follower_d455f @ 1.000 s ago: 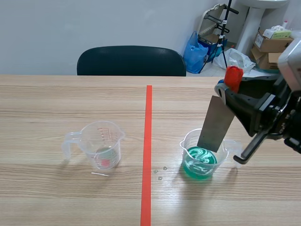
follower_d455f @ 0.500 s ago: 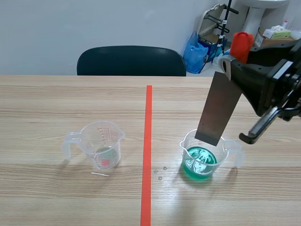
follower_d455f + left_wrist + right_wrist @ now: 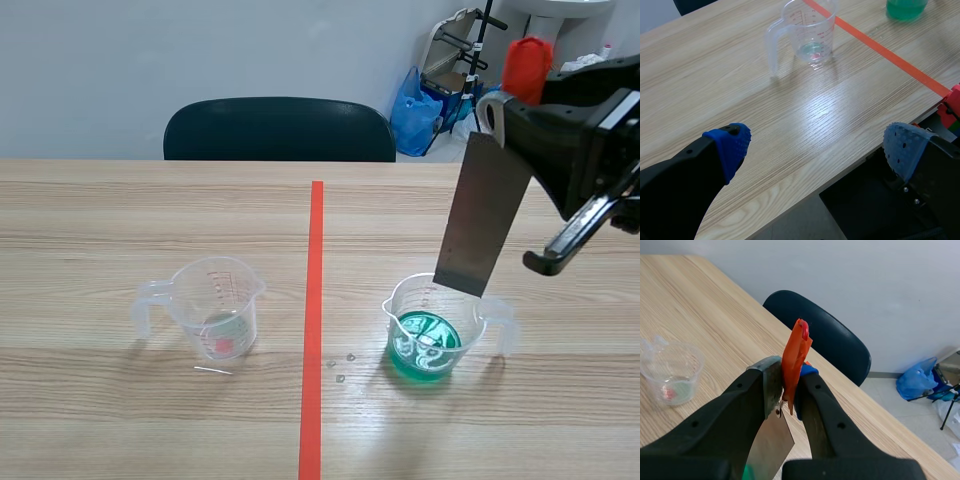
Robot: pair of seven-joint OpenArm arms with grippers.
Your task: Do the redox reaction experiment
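The right gripper was clamped on the top end of the thin metal plate, which hung below it, just over the beaker of green liquid. The plate looked light and stiff, probably slick where wet, so that dry top end seemed the place to hold.

The right pincer rises straight up, away from the counter, taking with it the metal plate clamped in it. A second ago the plate's lower end stood in the green liquid of the beaker. Half a second ago it had only just come out above the liquid. Now the lower edge hangs higher again, clear of the liquid, and in the scene view it shows against the beaker's far rim. The red grip at the plate's top climbs with it and now sits much higher in the scene view. The pale swirls on the liquid have changed shape.
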